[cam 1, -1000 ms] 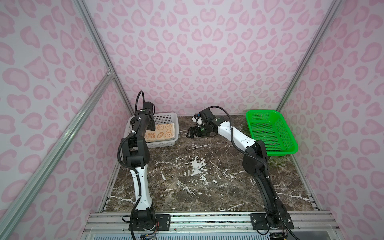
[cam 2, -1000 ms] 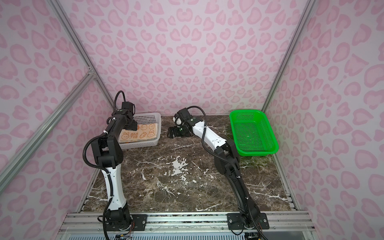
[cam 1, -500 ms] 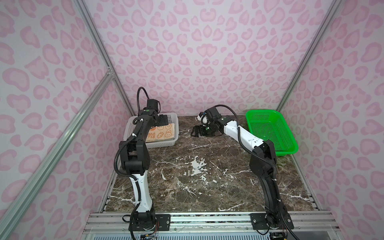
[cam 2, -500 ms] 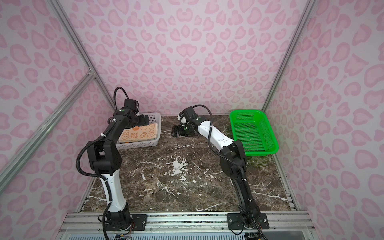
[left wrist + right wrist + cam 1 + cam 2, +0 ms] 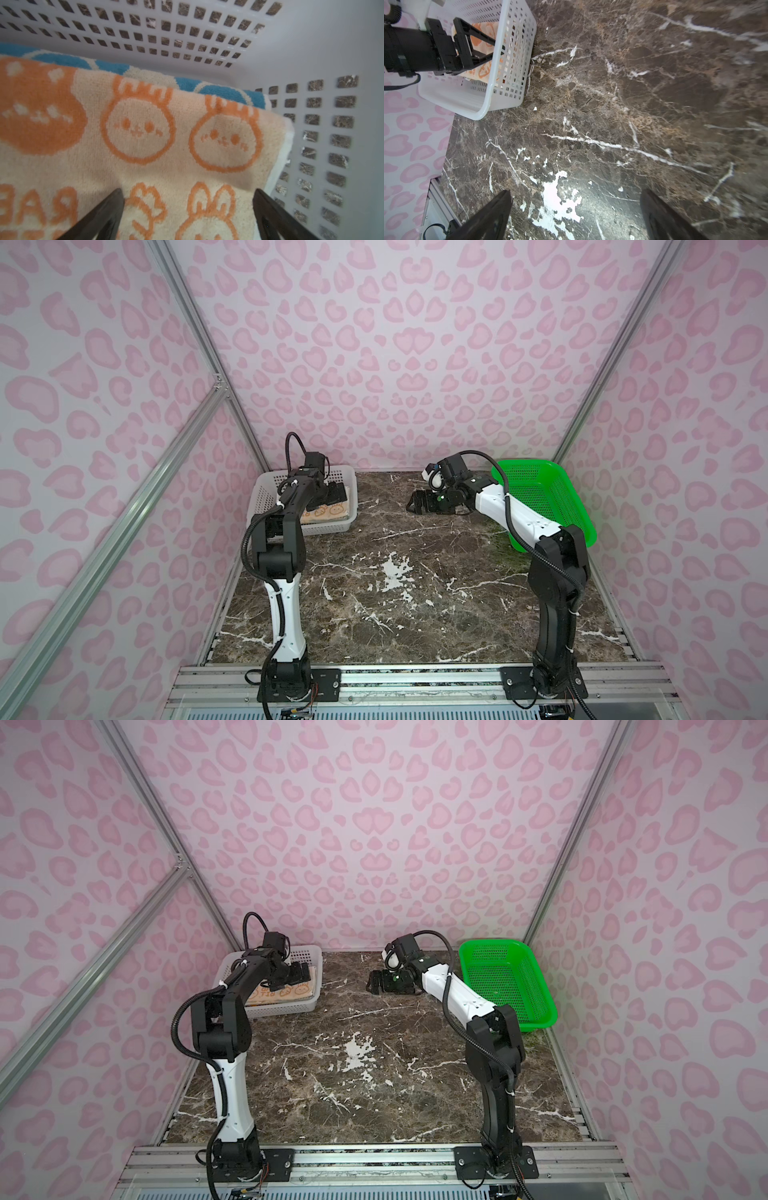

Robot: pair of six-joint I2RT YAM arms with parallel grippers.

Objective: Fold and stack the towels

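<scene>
Towels (image 5: 145, 145) stacked in white basket (image 5: 328, 527), at 10 o'clock on the surface (image 5: 612, 104). Left claw (image 5: 188, 193) spread wide, low over them, pinching nothing. Right claw (image 5: 576, 192) spread wide too, bare, near 12 o'clock.

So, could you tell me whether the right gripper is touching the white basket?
Apart. In a top view, bare marble tabletop lies between the right gripper and the white basket; the right wrist view shows the same gap.
</scene>
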